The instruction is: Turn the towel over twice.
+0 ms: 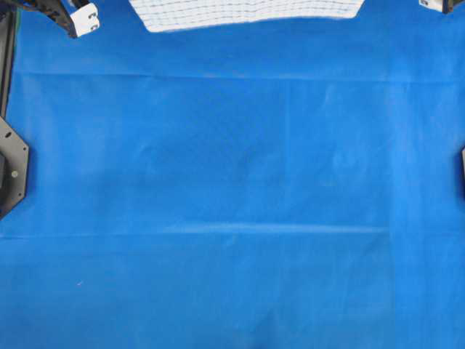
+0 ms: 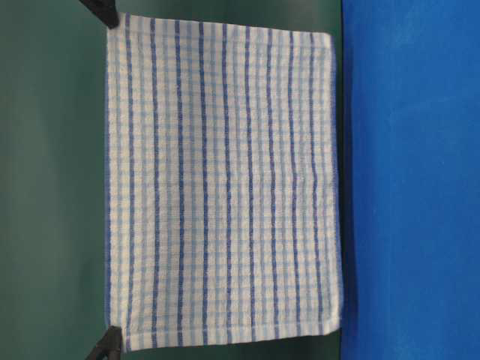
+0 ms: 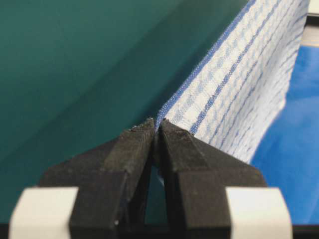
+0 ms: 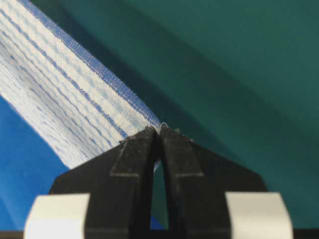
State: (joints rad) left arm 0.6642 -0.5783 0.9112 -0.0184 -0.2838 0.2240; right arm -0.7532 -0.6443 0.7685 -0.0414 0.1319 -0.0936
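Woven cloth against matt surfaces

The towel (image 2: 225, 180) is seen as coarse, waffle-woven white cloth with blue stripes; the worktop (image 1: 232, 218) is covered in smooth, matt blue cloth, faintly creased; the left gripper (image 3: 155, 128) is finished in rough matt black plastic.

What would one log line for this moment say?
left gripper: shut on towel corner | right gripper: shut on other corner | towel: hanging above table cloth
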